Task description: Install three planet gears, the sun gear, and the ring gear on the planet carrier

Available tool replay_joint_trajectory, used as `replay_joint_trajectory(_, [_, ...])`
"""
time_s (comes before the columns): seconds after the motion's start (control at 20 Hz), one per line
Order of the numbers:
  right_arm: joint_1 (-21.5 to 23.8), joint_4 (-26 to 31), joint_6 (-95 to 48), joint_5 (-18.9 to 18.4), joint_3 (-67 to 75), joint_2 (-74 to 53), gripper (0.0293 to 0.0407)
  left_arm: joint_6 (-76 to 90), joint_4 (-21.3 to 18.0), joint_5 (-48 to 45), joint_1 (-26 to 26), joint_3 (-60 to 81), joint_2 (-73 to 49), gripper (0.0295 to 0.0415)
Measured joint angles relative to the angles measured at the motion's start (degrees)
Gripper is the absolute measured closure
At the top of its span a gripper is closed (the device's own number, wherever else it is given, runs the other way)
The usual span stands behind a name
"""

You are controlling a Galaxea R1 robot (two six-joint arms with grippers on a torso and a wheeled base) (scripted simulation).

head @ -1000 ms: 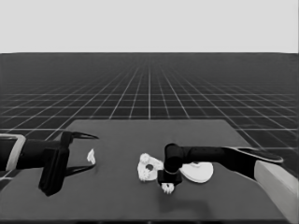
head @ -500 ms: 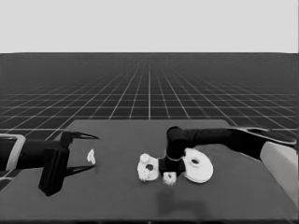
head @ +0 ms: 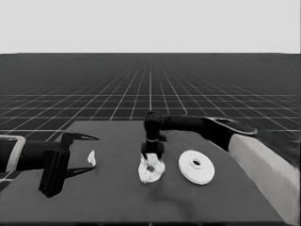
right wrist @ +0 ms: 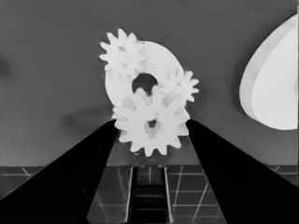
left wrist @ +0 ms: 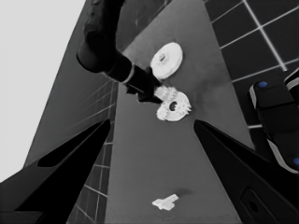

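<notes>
My right gripper [head: 152, 161] [right wrist: 152, 122] is shut on a small toothed gear [right wrist: 150, 126] and holds it at the near edge of the smaller round part [head: 151, 171] [right wrist: 156, 58]. Two more gears [right wrist: 122, 51] [right wrist: 182, 85] sit on that part beside its centre hole. Just to the right of it lies the larger round part [head: 196, 166] [right wrist: 275, 79]. From the left wrist view, the right arm [left wrist: 110, 51] reaches down onto the smaller round part [left wrist: 174, 107], and the larger round part [left wrist: 167, 59] shows beyond it. My left gripper [head: 87, 155] waits open at the table's left end.
A thin white piece [head: 92, 157] [left wrist: 165, 201] lies on the table between the left gripper's open fingers, untouched. The right arm's pale grey part [head: 263, 165] fills the lower right of the head view. Dark machinery with blue lights [left wrist: 275, 121] stands past the table's edge.
My right gripper has carried the gear from the table's front back and to the left, and now holds it at the smaller round part. The left arm has stayed put.
</notes>
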Motion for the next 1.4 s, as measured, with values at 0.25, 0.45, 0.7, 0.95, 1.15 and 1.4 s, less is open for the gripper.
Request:
replay_joint_trajectory(0.25, [0.0,0.2,-2.8,0.3,-5.6,2.7,0.039,0.0,0.0,0.0,0.0,0.0,0.0,0.0326])
replay_joint_trajectory(0.45, [-5.6,-5.1,-4.9,2.0,-9.0,3.7,0.039,0.0,0.0,0.0,0.0,0.0,0.0,0.0326])
replay_joint_trajectory(0.7, [-6.8,-6.3,-5.5,2.6,-10.1,4.0,0.039,0.0,0.0,0.0,0.0,0.0,0.0,0.0326])
replay_joint_trajectory(0.95, [-7.3,-6.3,-4.4,2.6,-10.2,4.0,0.039,0.0,0.0,0.0,0.0,0.0,0.0,0.0326])
replay_joint_trajectory(1.15, [-7.3,-6.3,-2.2,2.6,-10.2,4.0,0.039,0.0,0.0,0.0,0.0,0.0,0.0,0.0326])
replay_joint_trajectory(1.4, [-7.4,-6.3,0.8,2.6,-10.2,4.0,0.039,0.0,0.0,0.0,0.0,0.0,0.0,0.0326])
